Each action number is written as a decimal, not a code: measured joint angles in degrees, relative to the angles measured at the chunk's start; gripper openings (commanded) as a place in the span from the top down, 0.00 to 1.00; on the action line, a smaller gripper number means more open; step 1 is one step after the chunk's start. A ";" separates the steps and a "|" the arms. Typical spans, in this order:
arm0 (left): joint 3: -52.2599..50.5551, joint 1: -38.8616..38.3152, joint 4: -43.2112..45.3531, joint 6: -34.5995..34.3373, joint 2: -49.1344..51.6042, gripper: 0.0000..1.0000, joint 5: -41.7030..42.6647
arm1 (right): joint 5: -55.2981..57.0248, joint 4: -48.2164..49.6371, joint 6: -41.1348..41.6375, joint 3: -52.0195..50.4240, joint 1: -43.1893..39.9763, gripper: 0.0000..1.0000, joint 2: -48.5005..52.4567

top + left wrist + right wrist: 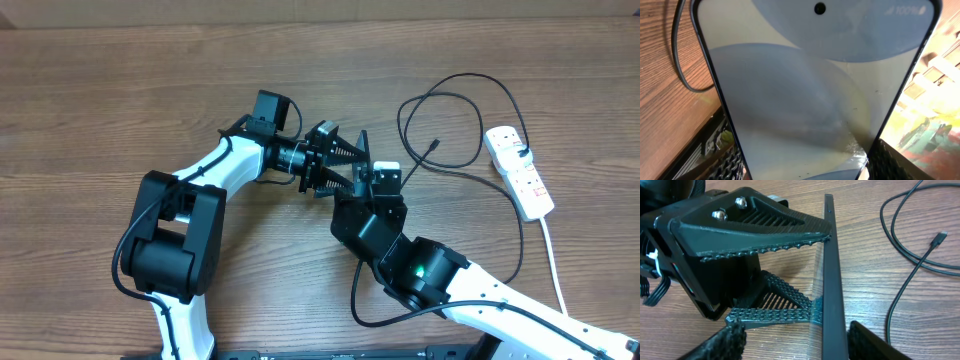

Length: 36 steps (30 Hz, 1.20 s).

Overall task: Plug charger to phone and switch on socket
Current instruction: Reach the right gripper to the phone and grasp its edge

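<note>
The phone point(805, 90) is held in the air, screen filling the left wrist view. My left gripper point(345, 160) is shut on it, a finger on each long edge. The right wrist view shows the phone edge-on point(832, 270). My right gripper point(800, 342) is open and straddles its near end, right finger close against its back, left finger well apart. The charger cable point(460, 100) lies in loops to the right, its connector tip point(435, 146) free on the table; the tip also shows in the right wrist view point(940, 237). Its plug point(522, 153) sits in the white socket strip point(525, 180).
The strip's white cord point(552, 260) runs toward the front right edge. The cable loops point(905, 255) lie just right of the phone. A stretch of black cable point(680, 65) lies on the wood right of the phone. Both arms crowd the table's middle.
</note>
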 measured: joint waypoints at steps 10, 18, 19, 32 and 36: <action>0.00 0.00 0.00 0.00 0.00 0.48 0.00 | -0.02 0.11 -0.52 0.00 0.00 0.58 0.00; 0.00 0.00 0.00 0.00 0.00 0.47 0.00 | -0.02 -0.98 -0.46 0.00 0.00 0.70 0.00; 0.00 0.00 0.00 0.00 0.00 0.48 0.00 | 0.00 -1.03 -0.42 0.00 0.00 0.71 0.00; 0.00 0.02 0.02 0.00 0.00 0.47 0.04 | 0.70 -1.64 -0.50 -0.09 -0.04 0.91 0.00; 0.00 0.37 0.17 0.04 0.00 0.47 0.22 | 1.53 -1.64 0.31 -0.33 -0.17 0.96 0.00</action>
